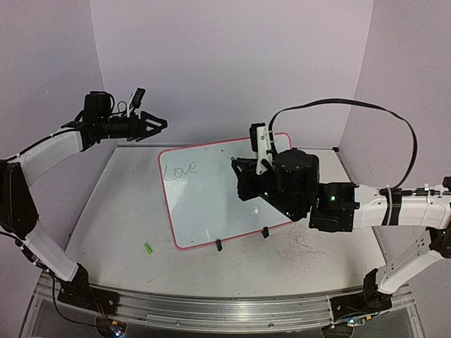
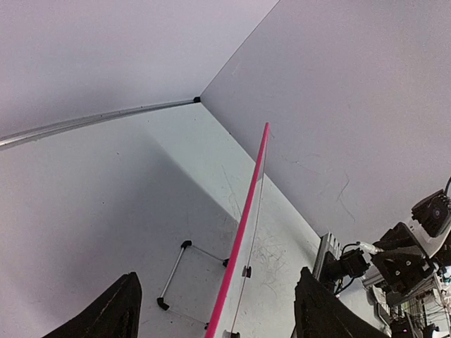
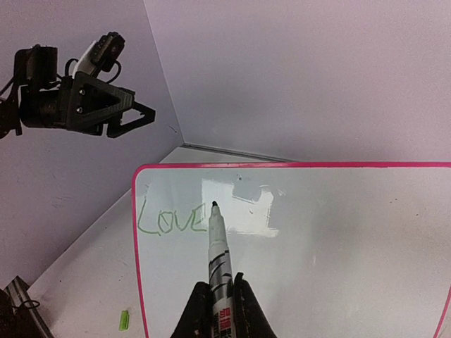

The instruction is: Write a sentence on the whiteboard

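One word down. Far left: left gripper (image 1: 161, 125) spread wide, empty, raised above table (image 1: 120, 211). Centre: whiteboard (image 1: 211, 211) propped on clip feet (image 1: 219, 245); green sentence (image 1: 180, 170) at its upper-left corner, only "Love". Right: right gripper (image 3: 220, 310) clamped on marker (image 3: 218, 246), tip just past the "e", contact unclear. Next letters: leave a gap, light even pressure, same baseline, no shoving the board.

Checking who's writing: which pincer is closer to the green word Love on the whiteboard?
Right. The right pincer holds a marker with its tip just past the word Love on the whiteboard. The left pincer hangs open in the air, off the board's far-left corner.
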